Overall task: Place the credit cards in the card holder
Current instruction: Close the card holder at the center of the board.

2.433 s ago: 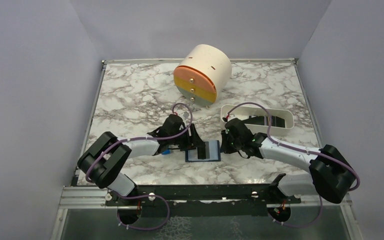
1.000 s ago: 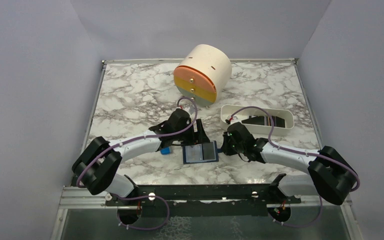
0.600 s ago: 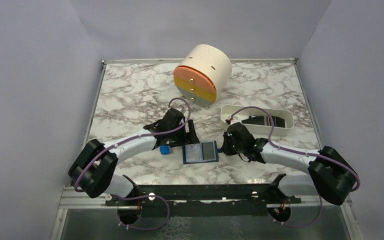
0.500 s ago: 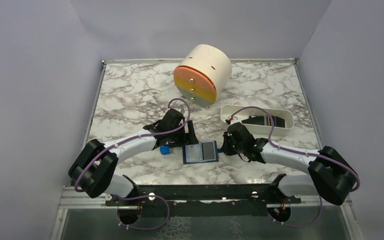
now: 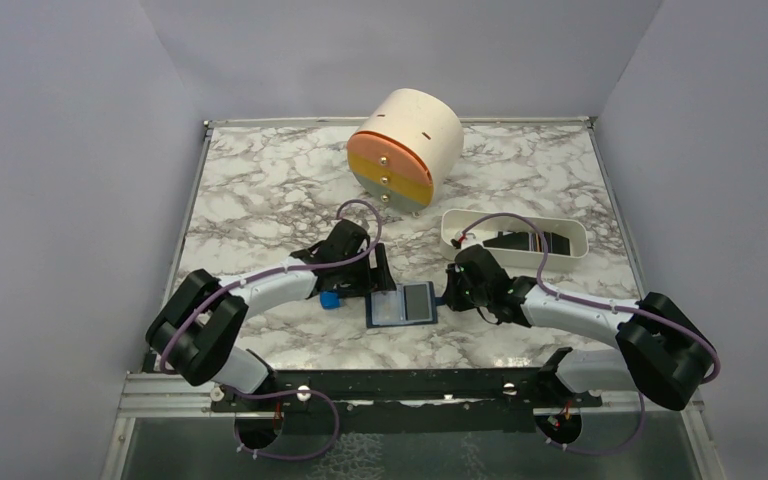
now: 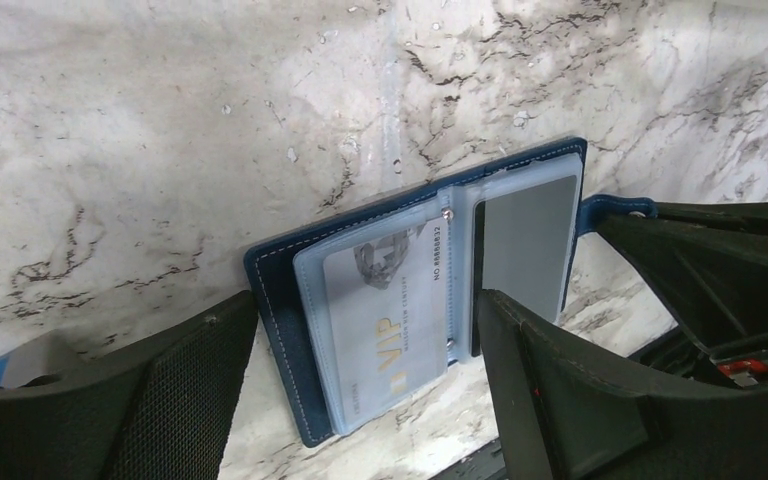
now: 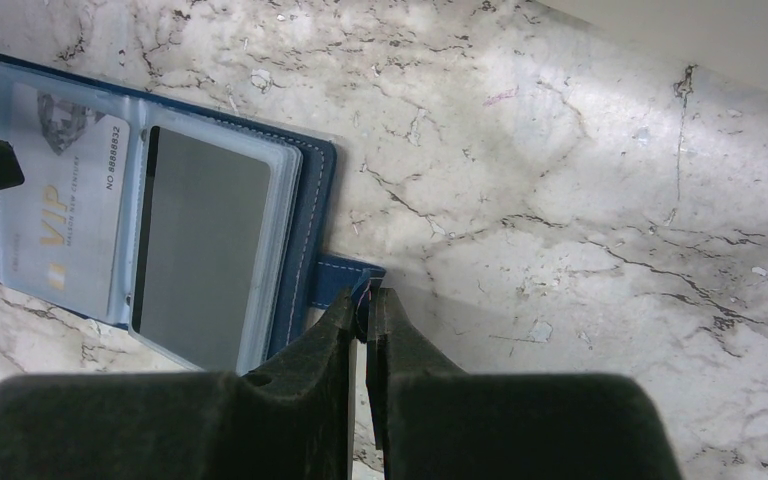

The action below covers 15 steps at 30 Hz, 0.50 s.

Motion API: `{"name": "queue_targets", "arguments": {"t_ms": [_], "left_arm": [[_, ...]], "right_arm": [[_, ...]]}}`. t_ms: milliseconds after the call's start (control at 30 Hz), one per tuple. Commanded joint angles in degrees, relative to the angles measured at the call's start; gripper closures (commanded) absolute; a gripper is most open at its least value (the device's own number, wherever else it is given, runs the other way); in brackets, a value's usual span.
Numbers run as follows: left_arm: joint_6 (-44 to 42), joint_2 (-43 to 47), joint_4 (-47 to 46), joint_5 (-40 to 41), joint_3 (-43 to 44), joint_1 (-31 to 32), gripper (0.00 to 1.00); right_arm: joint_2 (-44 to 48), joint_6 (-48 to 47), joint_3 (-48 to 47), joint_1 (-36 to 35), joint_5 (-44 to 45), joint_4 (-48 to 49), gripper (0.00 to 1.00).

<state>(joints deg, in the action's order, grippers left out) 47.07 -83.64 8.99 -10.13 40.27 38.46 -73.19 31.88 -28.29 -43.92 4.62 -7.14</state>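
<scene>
Readable text: on one pale card only.
The card (image 6: 385,300) sits in the left clear sleeve of the open card holder (image 6: 278,300). It has "VIP" in big gold letters and "NO 88888832" in dark print along one long edge. The tiny line under "VIP" is too small to read. Both marks can be read in both wrist views.

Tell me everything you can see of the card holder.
The card holder lies open and flat on the marble table, navy leather-look with pale stitching. Its clear sleeves show a pale VIP card and a dark grey insert. The right hand is shut on its snap tab.
</scene>
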Motion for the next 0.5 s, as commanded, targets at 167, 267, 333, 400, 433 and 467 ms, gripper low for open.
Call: {"name": "queue_targets", "arguments": {"t_ms": [167,267,333,400,433,467], "left_arm": [[7.22,5.55,-5.09,-9.09,-2.04,-0.05,0.24],[10.32,6.99,-9.3,-12.53,-4.35,-0.03,0.26],[12.16,7.7,-12.36,-14.1,-5.8,0.27,0.28],[13.26,8.39,-14.28,-14.92,-6.75,0.66,0.29],[13.61,8.73,-15.2,-15.32,-7.17,0.84,0.3],[14.02,8.99,-16.43,-15.76,-7.6,1.03,0.3]], "right_arm": [[-0.1,-0.75,2.64,-0.42,-3.95,5.36,0.97],[0.0,-0.81,2.71,-0.46,-4.43,6.15,0.98],[-0.38,-0.77,2.8,-0.47,-4.61,6.61,0.98],[-1.04,-0.55,2.76,-0.46,-4.87,6.78,0.98],[-1.26,-0.51,2.72,-0.46,-4.95,6.85,0.98],[-1.4,-0.44,2.76,-0.46,-5.11,7.06,0.98]]}}
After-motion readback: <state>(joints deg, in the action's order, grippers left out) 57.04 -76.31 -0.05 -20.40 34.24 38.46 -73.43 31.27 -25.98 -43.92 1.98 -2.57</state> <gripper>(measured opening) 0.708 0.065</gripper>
